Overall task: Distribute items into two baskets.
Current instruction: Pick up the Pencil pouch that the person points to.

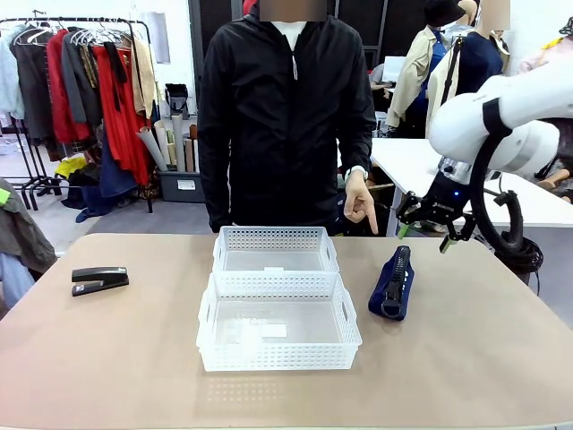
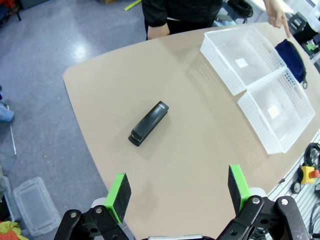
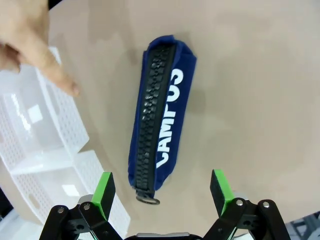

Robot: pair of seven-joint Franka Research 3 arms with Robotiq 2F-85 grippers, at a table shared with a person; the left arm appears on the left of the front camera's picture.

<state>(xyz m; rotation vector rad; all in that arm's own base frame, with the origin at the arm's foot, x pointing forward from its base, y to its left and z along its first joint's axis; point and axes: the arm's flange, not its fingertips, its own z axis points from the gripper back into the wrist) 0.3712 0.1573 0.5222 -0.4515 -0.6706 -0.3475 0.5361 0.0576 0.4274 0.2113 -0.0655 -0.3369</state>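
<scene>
A black stapler (image 1: 99, 279) lies flat at the table's left; in the left wrist view the stapler (image 2: 149, 123) sits beyond my left gripper (image 2: 178, 192), which hovers open and holds nothing. The navy pouch (image 1: 392, 283) lies right of two white baskets, one far (image 1: 273, 230) and one near (image 1: 277, 356), set end to end at the centre. My right gripper (image 1: 422, 235) hangs open above the pouch's far end. In the right wrist view the pouch (image 3: 160, 117), zipper up, lies lengthwise straight ahead of the right gripper (image 3: 162, 192). Both baskets are empty.
The person stands at the far edge, one hand (image 1: 361, 204) pointing a finger down near the far basket's right corner and the pouch; that hand (image 3: 30, 45) shows beside the basket wall (image 3: 65, 120). Bare tabletop surrounds the stapler.
</scene>
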